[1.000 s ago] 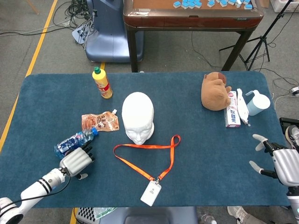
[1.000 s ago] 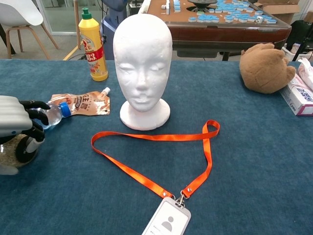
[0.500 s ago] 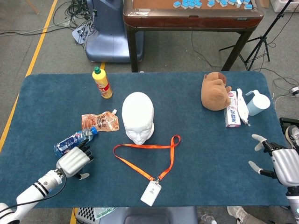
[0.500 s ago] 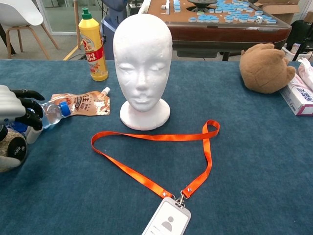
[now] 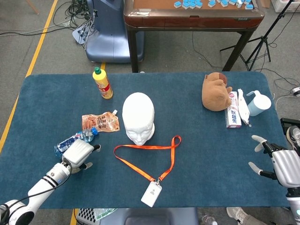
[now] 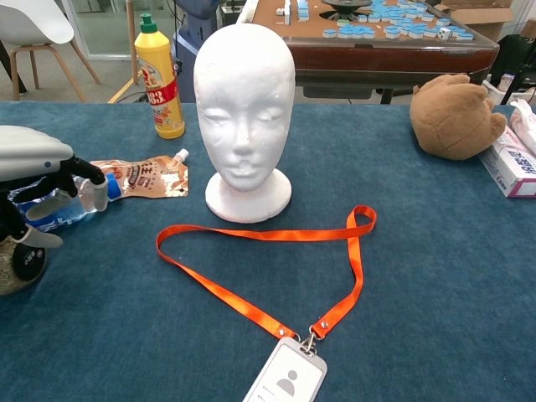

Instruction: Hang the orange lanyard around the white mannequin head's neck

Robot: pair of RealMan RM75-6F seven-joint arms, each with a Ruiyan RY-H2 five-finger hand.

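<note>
The orange lanyard [image 5: 172, 151] lies flat on the blue table in an open loop, its white badge [image 5: 151, 193] near the front edge. In the chest view the lanyard [image 6: 356, 251] runs from in front of the head down to the badge [image 6: 286, 381]. The white mannequin head [image 5: 138, 117] stands upright just behind the loop, bare-necked, and fills the middle of the chest view [image 6: 244, 109]. My left hand [image 5: 78, 152] hovers palm down at the left, holding nothing, well left of the strap; the chest view shows it [image 6: 38, 180] over the water bottle. My right hand [image 5: 280, 165] stays at the far right edge, fingers spread and empty.
A water bottle [image 5: 70, 140] and a brown pouch [image 5: 100, 123] lie by my left hand. A yellow bottle [image 5: 102, 83] stands behind them. At the right are a brown plush [image 5: 215, 91], a toothpaste box [image 5: 233, 115] and a pale blue jug [image 5: 258, 103].
My left hand has turned palm down, uncurled its fingers and shifted slightly right, toward the lanyard. The right hand, lanyard and head have hardly moved.
</note>
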